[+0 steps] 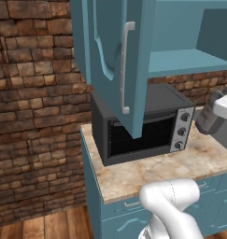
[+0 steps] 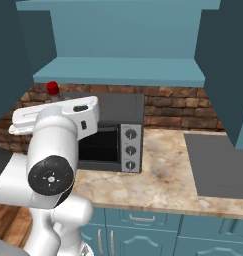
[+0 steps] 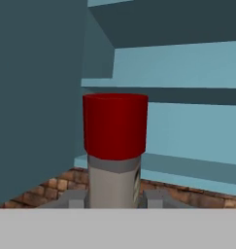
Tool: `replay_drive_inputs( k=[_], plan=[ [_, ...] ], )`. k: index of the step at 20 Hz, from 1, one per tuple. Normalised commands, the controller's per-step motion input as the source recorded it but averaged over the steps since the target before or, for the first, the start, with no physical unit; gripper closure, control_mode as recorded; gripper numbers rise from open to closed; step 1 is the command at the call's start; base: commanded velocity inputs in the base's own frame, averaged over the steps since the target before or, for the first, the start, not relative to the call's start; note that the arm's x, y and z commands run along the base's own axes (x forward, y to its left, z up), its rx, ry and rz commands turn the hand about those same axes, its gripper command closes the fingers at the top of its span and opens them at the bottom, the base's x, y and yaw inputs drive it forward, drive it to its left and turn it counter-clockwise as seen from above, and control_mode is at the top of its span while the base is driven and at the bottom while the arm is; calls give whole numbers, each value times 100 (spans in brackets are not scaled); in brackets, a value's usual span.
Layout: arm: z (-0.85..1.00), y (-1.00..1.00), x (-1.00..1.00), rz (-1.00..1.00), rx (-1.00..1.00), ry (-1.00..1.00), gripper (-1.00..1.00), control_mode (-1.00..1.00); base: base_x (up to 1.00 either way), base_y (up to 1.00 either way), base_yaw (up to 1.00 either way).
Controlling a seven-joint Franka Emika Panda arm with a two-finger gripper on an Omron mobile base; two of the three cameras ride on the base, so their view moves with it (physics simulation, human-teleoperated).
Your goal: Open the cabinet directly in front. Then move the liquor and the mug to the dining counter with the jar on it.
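Between the finger tips: the liquor (image 3: 114, 151), its red cap and grey neck rising straight up from the gap, centred in the hand view.
Left finger: a grey tip (image 3: 75, 198) just beside the bottle's neck, low on its left side.
Right finger: its twin on the other side of the neck, at the same height.
Jaws: partly apart, closed in on the bottle's neck from both sides; contact looks firm, though the pads themselves are mostly hidden.
Gripper (image 3: 114, 202): below the cap, gripping under it.
Beyond the jaws: the cabinet (image 2: 123, 70), its pale teal shelf and back wall behind the bottle, a dark door panel on the left.
Right base view: the red cap (image 2: 53, 88) peeks out behind the white arm, just below the cabinet's lower shelf and to the left of the toaster oven (image 2: 110, 145).
Left base view: the cabinet's door (image 1: 117, 70) stands swung open over the oven.
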Motion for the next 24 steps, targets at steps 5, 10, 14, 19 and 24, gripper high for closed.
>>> replay_drive_inputs(
  k=[5, 10, 14, 19, 24],
  plan=[
    [0, 0, 0, 0, 0, 0, 100, 100, -62, -9, 2],
    [0, 0, 0, 0, 0, 0, 100, 100, -99, -36, 3],
    [0, 0, 0, 0, 0, 0, 100, 100, -66, -49, -10],
    [0, 0, 0, 0, 0, 0, 100, 100, -11, -28, -43],
    [0, 0, 0, 0, 0, 0, 100, 100, 0, -1, -64]
  ],
)
